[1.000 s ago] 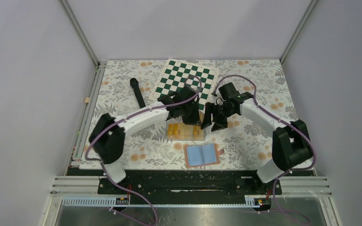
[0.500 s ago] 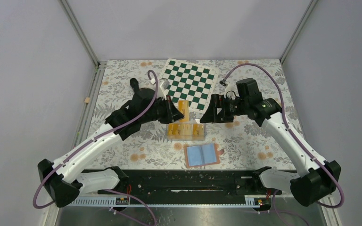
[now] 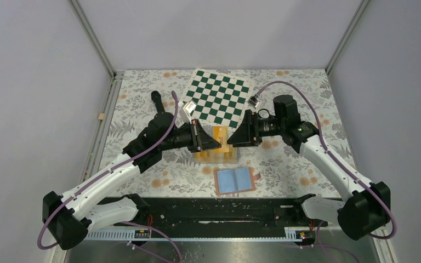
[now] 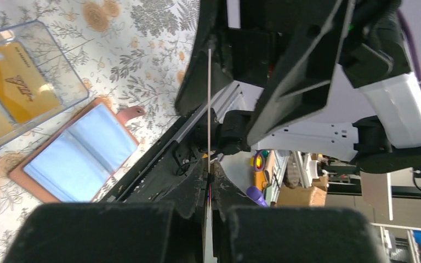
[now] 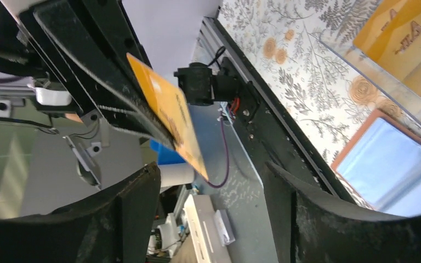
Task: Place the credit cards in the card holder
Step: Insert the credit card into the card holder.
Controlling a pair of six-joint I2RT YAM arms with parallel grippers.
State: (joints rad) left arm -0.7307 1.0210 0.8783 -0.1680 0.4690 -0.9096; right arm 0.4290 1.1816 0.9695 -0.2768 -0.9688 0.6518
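Left gripper (image 4: 209,183) — card (image 5: 167,118) pinched, lettering illegible

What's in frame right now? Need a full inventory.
credit card: 1, yellow-orange, held up between the two tools
boxed cards: at least 2, yellow-orange, inside the clear box
clear box: 1, transparent, table centre
card holder: 1, tan with light blue pockets, open flat, near side of the box
chessboard: 1, green-white, far centre
black stick: 1, black, far left, partly behind the left arm
small block: 1, tan, left table edge
tablecloth: 1, floral, covers the table
left tool: 1, black, shut on the credit card
right tool: 1, black, open, facing the card
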